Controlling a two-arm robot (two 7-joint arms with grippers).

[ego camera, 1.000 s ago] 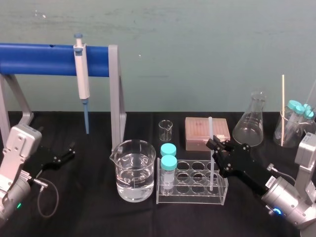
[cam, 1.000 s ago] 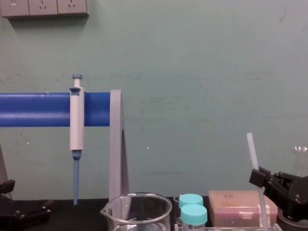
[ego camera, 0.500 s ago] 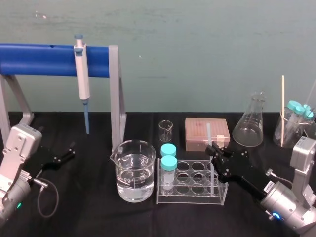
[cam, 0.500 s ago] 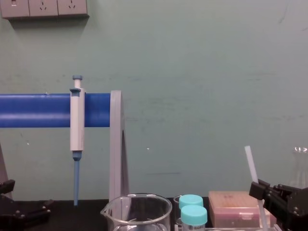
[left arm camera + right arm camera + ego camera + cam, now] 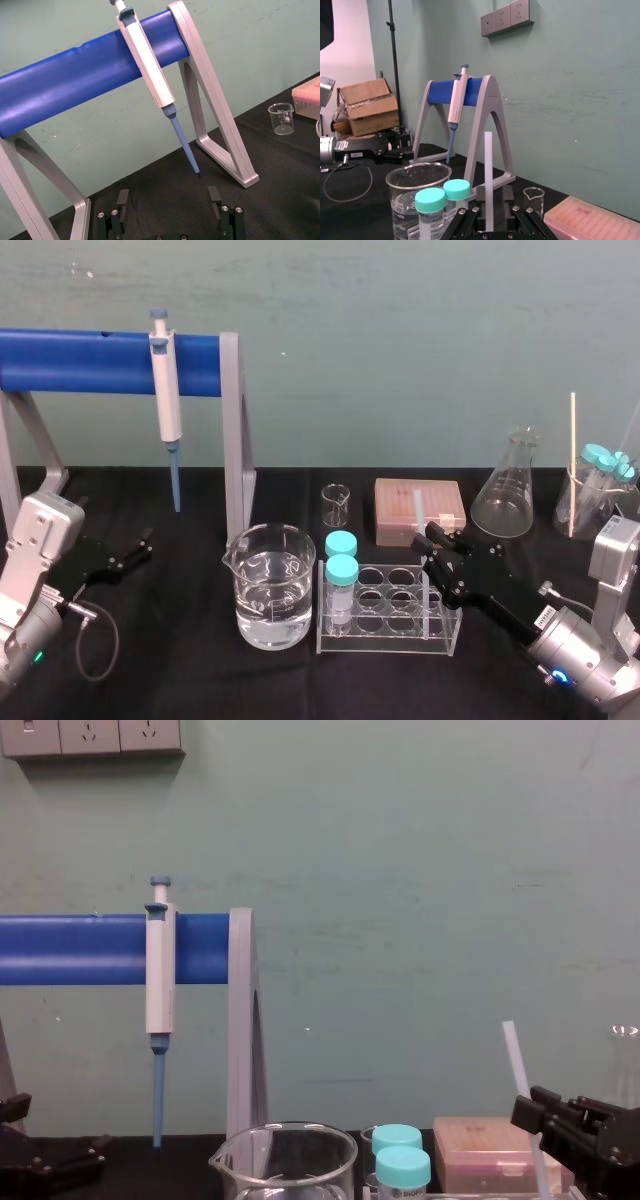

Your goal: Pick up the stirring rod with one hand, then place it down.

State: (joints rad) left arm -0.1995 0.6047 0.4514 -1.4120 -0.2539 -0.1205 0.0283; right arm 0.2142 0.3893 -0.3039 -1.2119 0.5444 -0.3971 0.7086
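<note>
Within the rack [image 5: 390, 642], right tool [image 5: 427, 540] lets go of the stirring rod [image 5: 417, 508].

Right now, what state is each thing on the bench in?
stirring rod: upright, loose between the right gripper's fingers, lower end in the tube rack.
right gripper: opening around the rod.
left gripper: open, parked at left.
large beaker: part full of clear liquid.
two vials: capped, standing in the rack.
pipette: hanging on the blue stand.
</note>
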